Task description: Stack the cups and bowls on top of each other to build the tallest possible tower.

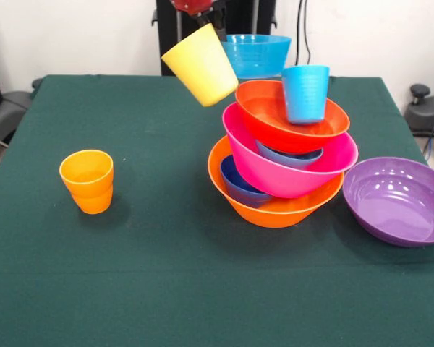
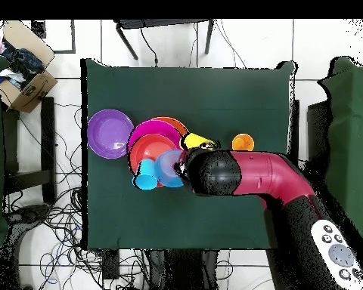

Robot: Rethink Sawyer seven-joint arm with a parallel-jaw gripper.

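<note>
Leaning toward the right in the front view, the tower (image 1: 286,155) is seen right of the table's middle, built on the large orange bowl (image 1: 275,210). A small dark blue bowl (image 1: 239,184) is nested inside that base at its left, and the large pink bowl (image 1: 275,170) is tilted on top of it. Within the pink bowl a shallow light blue bowl (image 1: 293,157) is partly seen, and above it the wide red-orange bowl (image 1: 289,116) is perched at a slant. The light blue cup (image 1: 305,92) is stood upright in the red-orange bowl, toward its right side.

The yellow cup (image 1: 200,63) is held tilted in the air, just beside the tower's upper left, its base close to the red-orange bowl's rim (whether the two touch cannot be told). The gripper's (image 1: 195,9) red tip and dark fingers are seen at the top edge above the cup; it is closed on the cup's rim, holding the cup.

The orange cup (image 1: 87,181) is stood upright, well apart at the left of the green table (image 1: 166,289). The wide purple bowl (image 1: 398,200) is placed just right of the tower, near the table's right edge. A blue bowl (image 1: 257,54) is held in the air by the gripper, beside the yellow cup.
</note>
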